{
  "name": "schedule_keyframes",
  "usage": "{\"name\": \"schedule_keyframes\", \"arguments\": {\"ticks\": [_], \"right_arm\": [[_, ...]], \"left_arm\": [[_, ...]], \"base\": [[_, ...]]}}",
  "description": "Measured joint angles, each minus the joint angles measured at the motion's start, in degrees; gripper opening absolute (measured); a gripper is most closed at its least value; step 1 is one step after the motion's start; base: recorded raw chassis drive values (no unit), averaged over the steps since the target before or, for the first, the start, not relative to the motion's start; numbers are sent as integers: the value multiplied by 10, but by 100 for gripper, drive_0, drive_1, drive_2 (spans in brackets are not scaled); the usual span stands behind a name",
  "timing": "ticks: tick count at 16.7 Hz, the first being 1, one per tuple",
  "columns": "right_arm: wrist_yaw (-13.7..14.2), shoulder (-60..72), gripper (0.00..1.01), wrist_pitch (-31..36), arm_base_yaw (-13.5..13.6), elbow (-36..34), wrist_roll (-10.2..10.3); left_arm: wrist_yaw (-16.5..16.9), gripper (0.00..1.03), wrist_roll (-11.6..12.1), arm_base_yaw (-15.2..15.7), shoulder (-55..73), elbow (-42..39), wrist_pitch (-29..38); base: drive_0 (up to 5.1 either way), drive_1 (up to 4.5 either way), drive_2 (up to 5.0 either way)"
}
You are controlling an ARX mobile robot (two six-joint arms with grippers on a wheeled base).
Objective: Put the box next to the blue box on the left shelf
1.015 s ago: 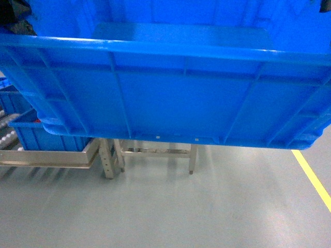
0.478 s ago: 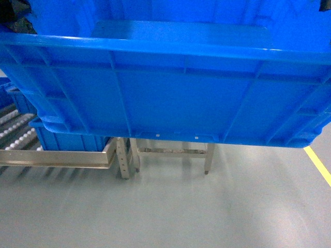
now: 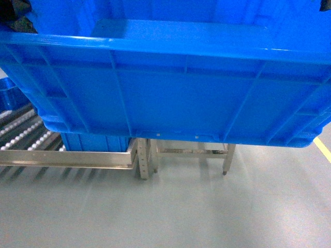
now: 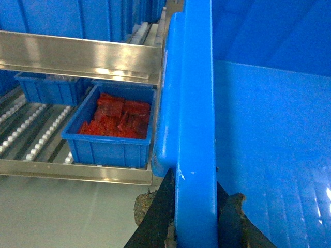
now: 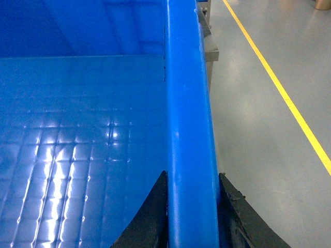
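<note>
You see the crate (image 3: 170,93) held level, long axis running left to right, left tool (image 4: 194,217) and right tool (image 5: 191,212) each clamped over an end rim.

Brightness: even indoor light – saturated blue fills every view.
Glare: white highlights on the box (image 5: 77,155) floor grid and on the left shelf (image 4: 77,54) steel rail.
Blur: head view soft, floor (image 3: 181,212) streaked with pale reflections.
Focus: wrist views sharper – dark tool edges near the lens slightly soft.
Shadows: faint, diffuse.
</note>
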Motion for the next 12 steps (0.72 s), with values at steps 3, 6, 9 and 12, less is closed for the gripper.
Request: {"name": "schedule_keyframes", "arguments": {"ticks": [3,6,9,12], "right_arm": [[0,0,19,0,0,0,0],[0,0,19,0,0,0,0],[0,0,19,-1,0,0,0],[0,0,19,-1,0,0,0]], "left_arm": [[0,8,0,0,0,0,0],[0,8,0,0,0,0,1],[0,8,0,0,0,0,-2],[0,8,0,0,-1,0,-1]], "base": [[-500,246,246],[-495,250,250],[-502,244,244],[-506,240,240]]}}
